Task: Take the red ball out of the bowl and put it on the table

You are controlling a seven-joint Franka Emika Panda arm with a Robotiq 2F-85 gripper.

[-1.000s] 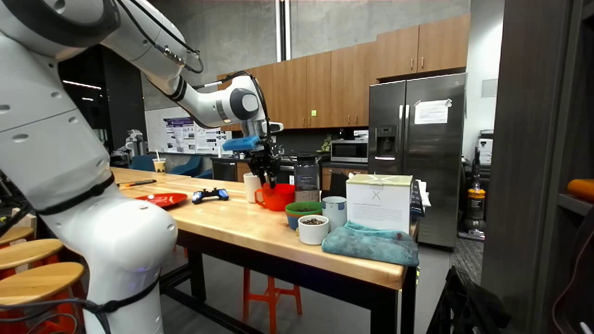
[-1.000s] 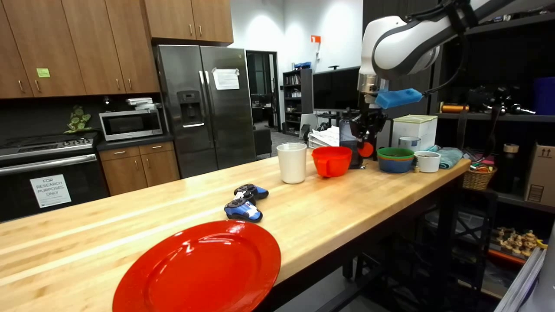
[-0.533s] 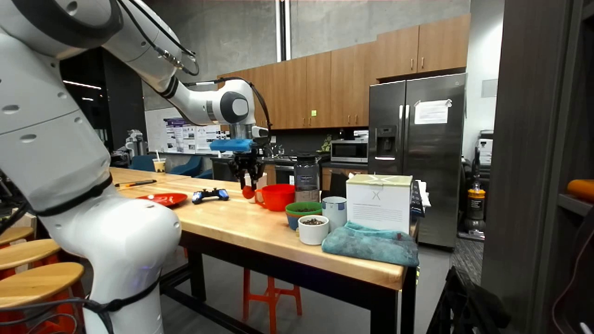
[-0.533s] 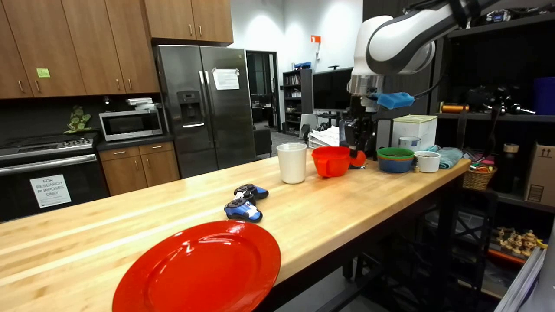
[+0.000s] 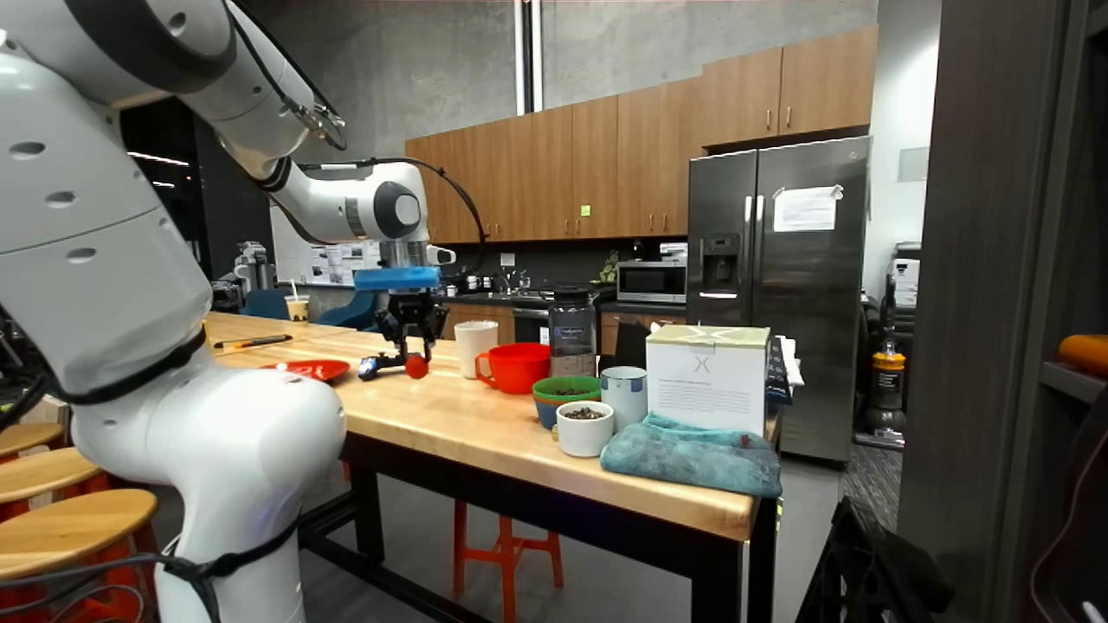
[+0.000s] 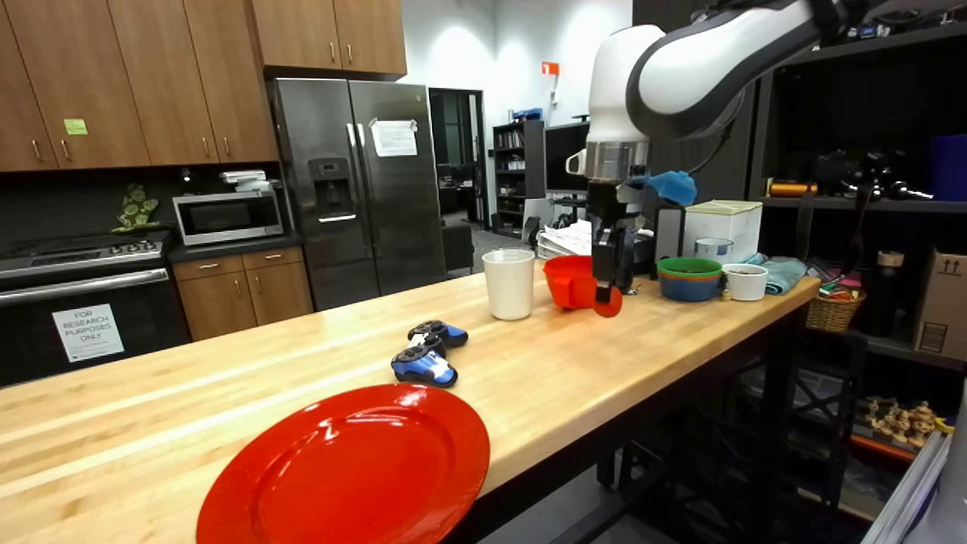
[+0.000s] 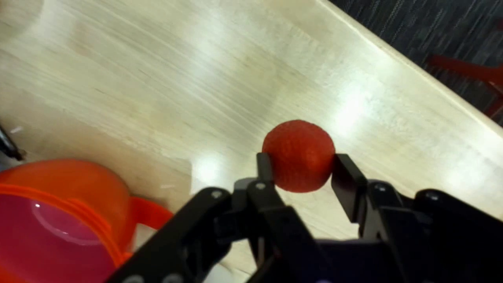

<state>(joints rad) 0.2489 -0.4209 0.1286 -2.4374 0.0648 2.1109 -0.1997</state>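
The black gripper (image 7: 303, 167) pinches the matte red ball (image 7: 299, 153) between its fingertips (image 7: 349, 181), outside the deep, smooth red bowl (image 5: 521, 370), near its looped handle (image 7: 151, 212). Below runs the table (image 6: 559, 370), of striped light wood; the ball is held clear of it. Farther along lies a glossy round red plate (image 6: 344, 468). A white box (image 5: 705, 394) bears an X-like mark (image 5: 702, 364), and the paper (image 6: 88, 334) on the oven door (image 6: 151, 325) reads "FOR RESEARCH PURPOSES ONLY."
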